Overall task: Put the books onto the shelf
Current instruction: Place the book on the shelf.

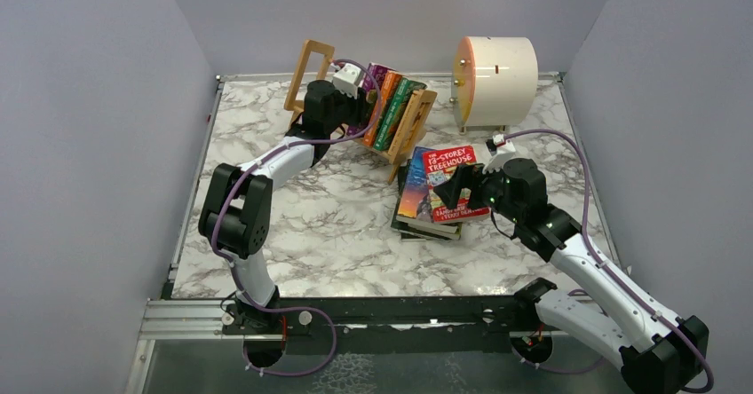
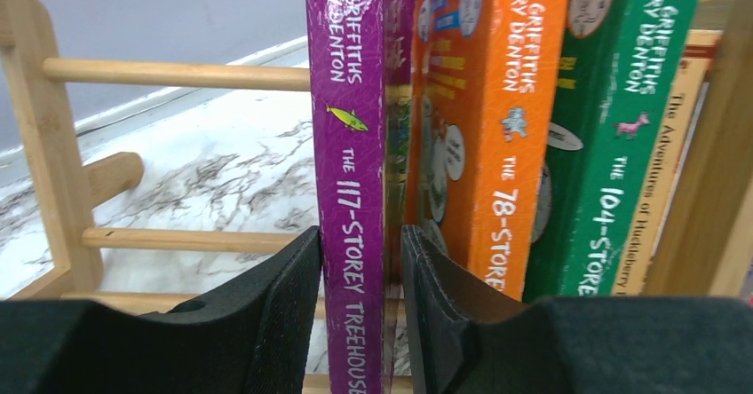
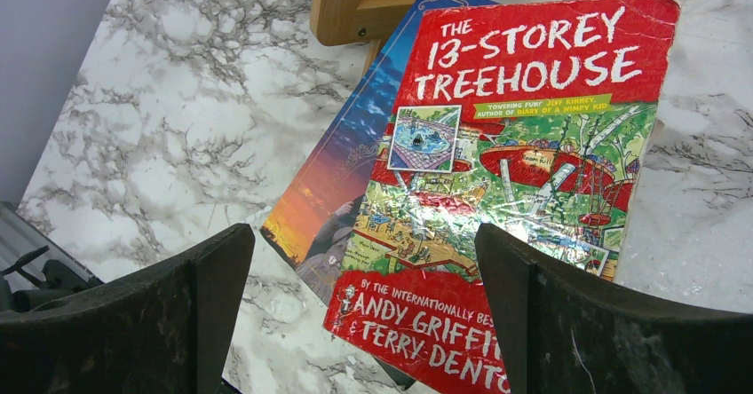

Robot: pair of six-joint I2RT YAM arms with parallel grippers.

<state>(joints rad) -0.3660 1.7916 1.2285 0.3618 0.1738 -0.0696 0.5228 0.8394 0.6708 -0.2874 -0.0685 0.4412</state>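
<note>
Left gripper (image 2: 360, 252) straddles the purple book (image 2: 348, 145) standing in the shelf (image 2: 178, 74). Right gripper (image 3: 362, 243) stands wide open, seemingly clear above the red book (image 3: 533, 101).

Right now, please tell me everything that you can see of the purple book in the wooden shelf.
The purple book is a thin paperback with a glossy, slightly creased spine reading "The 117-Storey Treehouse" in white, plus a small yellow fish. It stands on end in the wooden shelf, leftmost of the row, next to the orange book. The left end effector is part open around it, one black pad on each side.
</note>
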